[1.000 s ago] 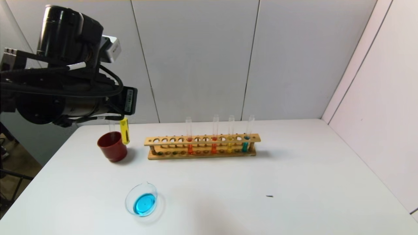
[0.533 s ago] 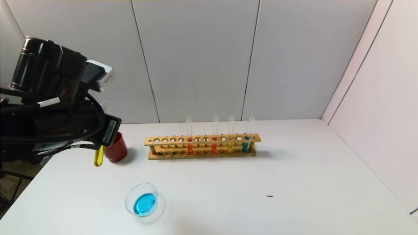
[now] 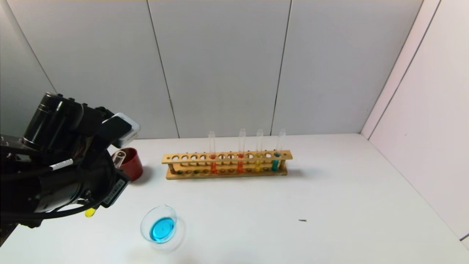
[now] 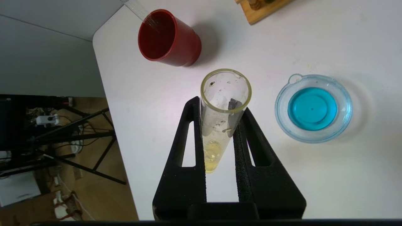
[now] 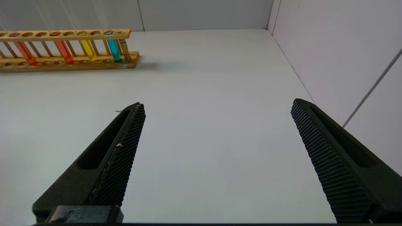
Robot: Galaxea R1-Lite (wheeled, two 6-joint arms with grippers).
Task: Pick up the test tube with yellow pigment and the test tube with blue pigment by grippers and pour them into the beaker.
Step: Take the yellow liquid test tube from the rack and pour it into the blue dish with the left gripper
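My left gripper (image 4: 220,106) is shut on the test tube with yellow pigment (image 4: 216,138). The tube is tilted, and a little yellow liquid sits at its round base (image 3: 89,212). Its open mouth (image 3: 119,158) points up and back. The gripper hangs over the table's left edge, between the red cup and the beaker (image 3: 154,212). The beaker (image 4: 344,110) holds blue liquid. A second yellow tube (image 3: 258,161) and the test tube with blue pigment (image 3: 275,161) stand in the wooden rack (image 3: 227,157). My right gripper (image 5: 218,106) is open and empty over the table's right part.
A dark red cup (image 3: 132,167) stands left of the rack, with an empty clear tube (image 4: 141,12) leaning in it. Two orange-red tubes (image 3: 212,163) stand in the rack. A small dark speck (image 3: 302,220) lies on the table. Walls close the back and right.
My left arm has come down and towards the front left with the yellow tube. It went from beside the red cup to left of the beaker, and the tube has tilted.
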